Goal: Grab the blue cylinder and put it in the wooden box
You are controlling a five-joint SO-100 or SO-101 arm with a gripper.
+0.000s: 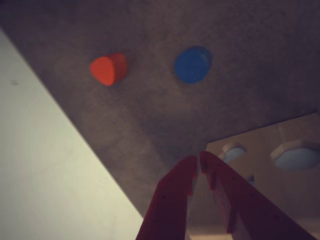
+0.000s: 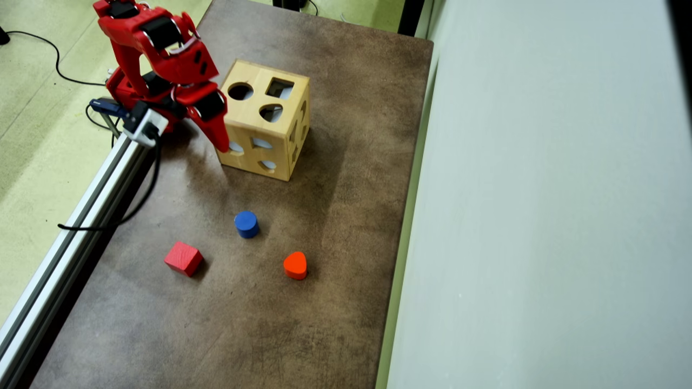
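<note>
Gripper: the red gripper (image 2: 221, 145) hangs beside the wooden box (image 2: 266, 127), fingers pressed together, empty.
Cylinder: the blue cylinder (image 2: 246, 223) stands on the bench (image 2: 335, 216), well apart from the box, between the red cube (image 2: 184, 258) and the heart block (image 2: 295, 265).
Axis: vertical, flat end up; no side is preferred.
Risk: lowering with the fingers unopened would likely knock it over, and it could roll away; a swing might clip the box.

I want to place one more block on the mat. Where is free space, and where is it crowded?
Free: the wide mat below the red cube and heart block, and the strip right of the wooden box. Crowded: between the box and blue cylinder, near the gripper.
</note>
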